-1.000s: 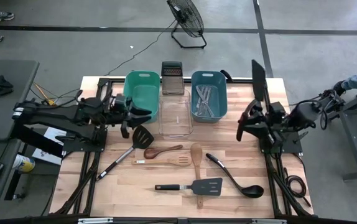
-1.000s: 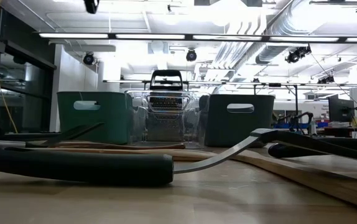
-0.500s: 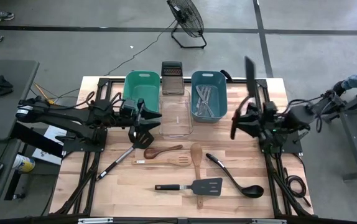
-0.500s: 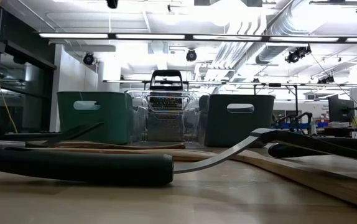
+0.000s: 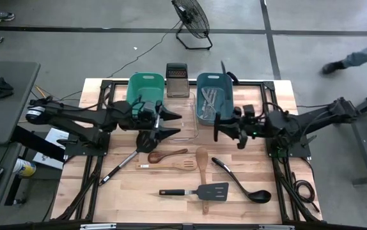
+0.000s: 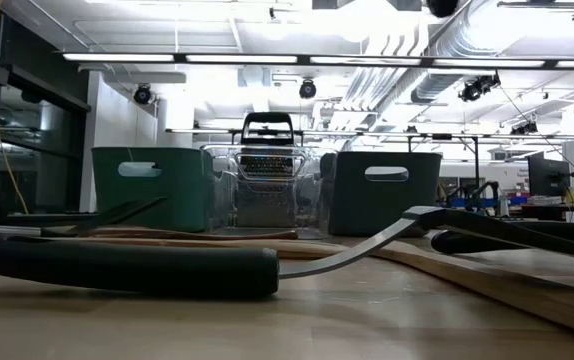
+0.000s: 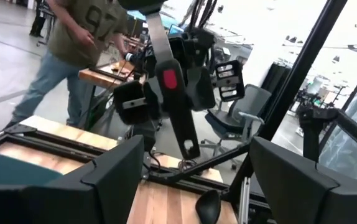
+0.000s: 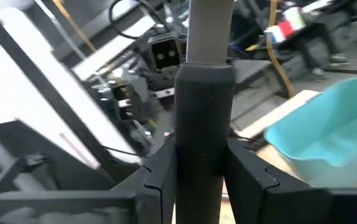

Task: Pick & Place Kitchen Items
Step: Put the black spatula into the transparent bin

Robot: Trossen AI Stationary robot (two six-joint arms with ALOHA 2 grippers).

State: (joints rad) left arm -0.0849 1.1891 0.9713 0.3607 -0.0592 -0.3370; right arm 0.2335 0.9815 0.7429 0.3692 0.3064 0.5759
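Note:
My right gripper [image 5: 217,126] [image 8: 200,168] is shut on a long utensil [image 5: 222,70] with a black handle and grey shaft, held upright by the near side of the blue tub [image 5: 214,83]. My left gripper [image 5: 172,124] [image 7: 191,186] stands open and holds nothing, above the clear tub [image 5: 182,131]. It faces the right gripper. On the table lie a black slotted turner [image 5: 146,139], two wooden spoons [image 5: 167,155] [image 5: 201,158], a wooden slotted spatula [image 5: 171,165], a black ladle [image 5: 242,184] and a black turner [image 5: 203,190]. My right gripper pinches the utensil's black handle [image 8: 203,118] between its two fingers, which come level from the table's right side and lie across it. The utensil stands upright and is lifted clear. Its grey shaft [image 8: 209,31] rises above the fingers, and its handle end [image 7: 190,146] hangs below them.
A teal tub [image 5: 146,86] and a steel box grater [image 5: 177,80] stand at the far edge beside the blue tub, which holds silver utensils [image 5: 210,105]. A person [image 7: 85,43] stands beyond the table's right side. A fan [image 5: 191,19] stands on the floor behind the table.
My left gripper has gone toward the table's right edge, out over the clear tub, and has opened. My right gripper has carried the upright utensil toward the table's left edge to the blue tub and turned it, so its head now shows edge-on.

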